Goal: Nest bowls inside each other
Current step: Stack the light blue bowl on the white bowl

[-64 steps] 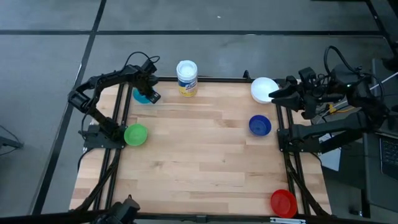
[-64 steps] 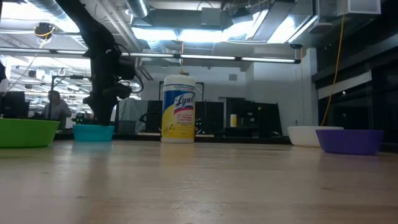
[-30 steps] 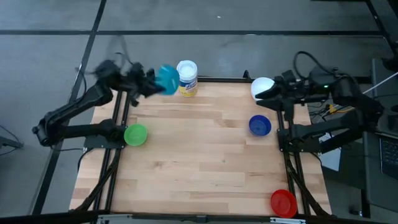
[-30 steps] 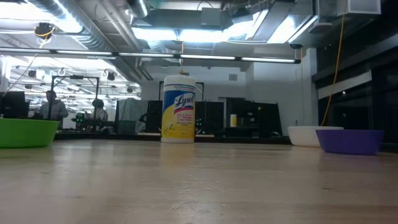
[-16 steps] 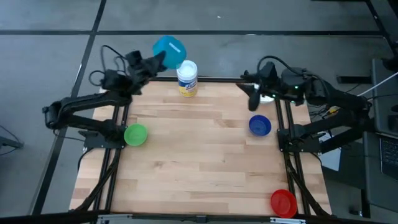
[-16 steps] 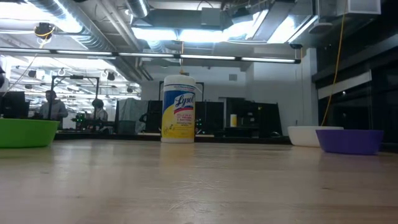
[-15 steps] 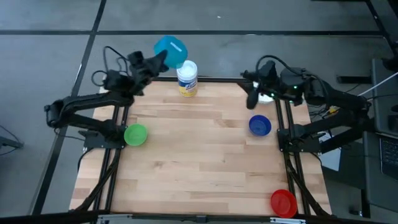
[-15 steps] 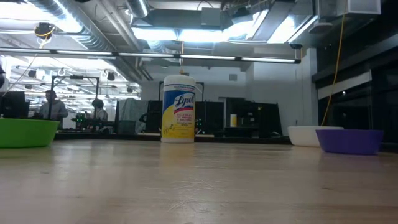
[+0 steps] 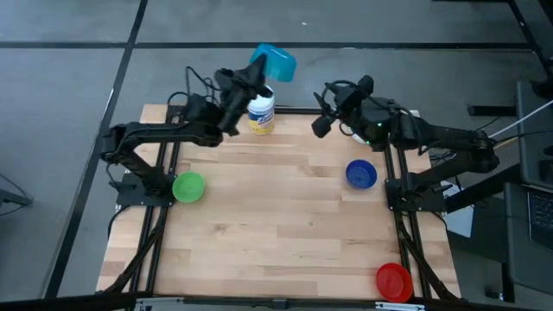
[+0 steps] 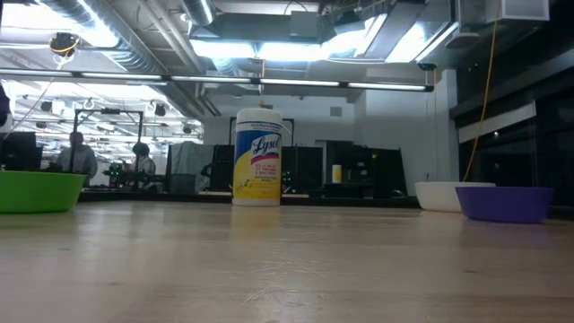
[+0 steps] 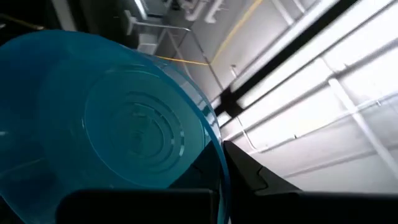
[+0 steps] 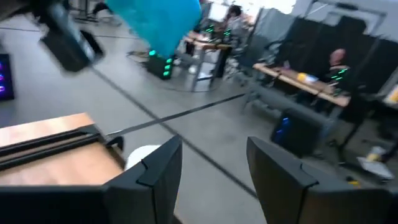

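Observation:
My left gripper (image 9: 257,78) is shut on the light blue bowl (image 9: 274,62), which it holds high over the white canister (image 9: 260,108) at the table's far edge. That bowl fills the left wrist view (image 11: 112,124) and shows in the right wrist view (image 12: 165,22). My right gripper (image 9: 321,117) stands open and empty, raised near the far edge, right of the canister. The white bowl (image 10: 444,196) rests on its base at the far right. In front of it sits the dark blue bowl (image 9: 361,174). The green bowl (image 9: 188,187) is at the left edge, the red bowl (image 9: 393,281) at the near right corner. My left gripper holds the light blue bowl by its rim (image 11: 217,155). One dark finger (image 11: 252,177) lies against the outside of the wall; the bowl hides where the other finger meets it. The bowl is lifted clear of the table and tilted onto its side.
The canister (image 10: 257,157) with a yellow label stands upright at the middle of the far edge, right under the held bowl. The wooden tabletop (image 9: 276,225) has free room in its middle and near part. People sit at desks in the room beyond.
My left gripper has swung the light blue bowl toward the table's right along the far edge and well upward, rolling as it went; the bowl now hangs tipped over the canister. My right gripper, still open, has moved left from over the white bowl and has turned.

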Motion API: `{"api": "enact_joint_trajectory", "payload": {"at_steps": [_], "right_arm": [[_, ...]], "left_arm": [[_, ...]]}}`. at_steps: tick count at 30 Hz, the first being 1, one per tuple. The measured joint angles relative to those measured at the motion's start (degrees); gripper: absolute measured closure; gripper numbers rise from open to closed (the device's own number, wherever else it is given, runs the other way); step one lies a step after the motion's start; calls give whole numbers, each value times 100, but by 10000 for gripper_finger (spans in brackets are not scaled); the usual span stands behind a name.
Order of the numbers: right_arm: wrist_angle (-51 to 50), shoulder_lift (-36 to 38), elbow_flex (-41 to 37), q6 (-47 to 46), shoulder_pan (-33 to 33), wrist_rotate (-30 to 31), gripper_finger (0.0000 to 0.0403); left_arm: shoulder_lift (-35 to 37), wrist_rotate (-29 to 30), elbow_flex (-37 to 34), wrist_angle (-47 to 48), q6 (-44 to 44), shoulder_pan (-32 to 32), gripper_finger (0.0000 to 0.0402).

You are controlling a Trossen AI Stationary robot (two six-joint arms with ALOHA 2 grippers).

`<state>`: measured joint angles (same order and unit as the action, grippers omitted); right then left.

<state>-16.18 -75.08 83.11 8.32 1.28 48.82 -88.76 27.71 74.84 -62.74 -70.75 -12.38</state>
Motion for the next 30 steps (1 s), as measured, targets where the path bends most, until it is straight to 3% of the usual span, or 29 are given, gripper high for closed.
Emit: {"api": "enact_joint_trajectory", "payload": {"at_steps": [4,12,21,30], "right_arm": [[493,-148,0,290,0,78,221],[1347,-152,0,862,0,-332,221],[1740,-459,2,905,0,-774,221],[2565,-824,2,1242,0,-619,231]], "left_arm": [[-210,157,53,-28,-224,38,399],[-299,420,53,-50,-545,-57,399],[-328,225,320,-40,-507,-95,399],[-356,-58,532,91,-355,-105,399]]}}
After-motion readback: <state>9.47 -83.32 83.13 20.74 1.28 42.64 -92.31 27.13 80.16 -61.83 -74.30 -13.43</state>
